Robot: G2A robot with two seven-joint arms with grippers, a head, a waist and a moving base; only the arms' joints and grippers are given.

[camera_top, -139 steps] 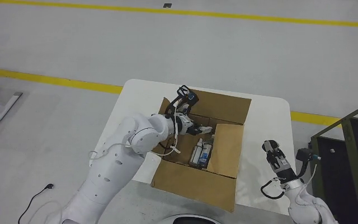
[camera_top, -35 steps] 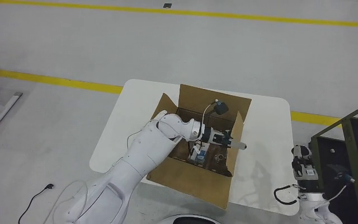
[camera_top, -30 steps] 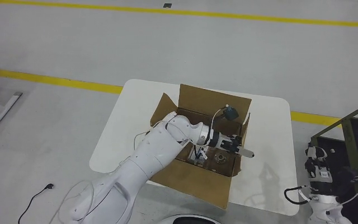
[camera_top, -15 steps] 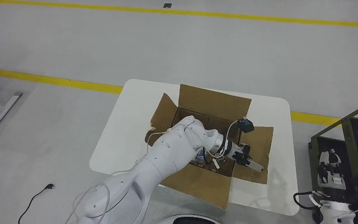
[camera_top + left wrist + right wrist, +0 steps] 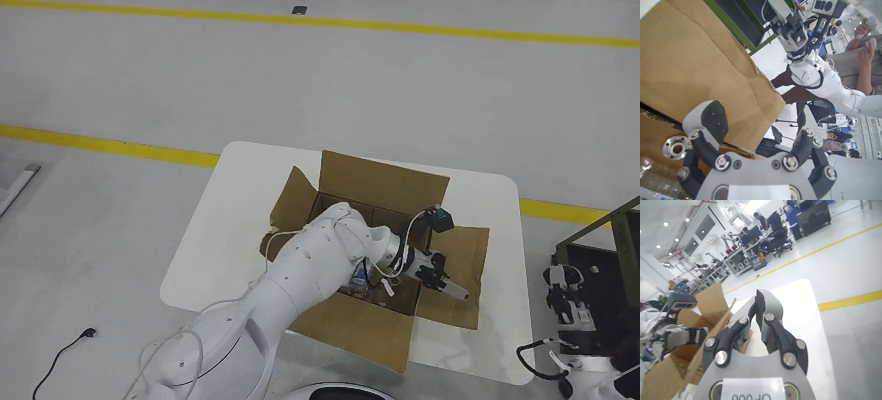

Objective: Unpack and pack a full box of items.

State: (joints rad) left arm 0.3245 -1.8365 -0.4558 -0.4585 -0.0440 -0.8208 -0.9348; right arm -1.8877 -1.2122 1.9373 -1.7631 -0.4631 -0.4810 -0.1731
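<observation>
The open cardboard box (image 5: 385, 185) stands mid-table with its right flap (image 5: 470, 255) folded out flat. My left arm stretches across the box, and the left gripper (image 5: 455, 290) hangs open over that flap (image 5: 696, 66). Both padded fingers are in view, clear of the cardboard. Inside the box are blue-and-white bottles (image 5: 360, 277), a metal flange (image 5: 674, 149) and bagged items. Off the table's right edge, my right gripper (image 5: 562, 285) is barely open and empty, pads (image 5: 758, 306) slightly apart, looking back at the box (image 5: 711, 298).
The white table (image 5: 240, 200) has bare room to the left of the box and a strip on its right (image 5: 800, 298). A green metal rack (image 5: 600, 260) stands close beside the right arm. Yellow floor lines run behind.
The left arm swept from the box's left side across to its right and pushed the right flap out flat. The right arm drew back off the table, then shifted slightly inward.
</observation>
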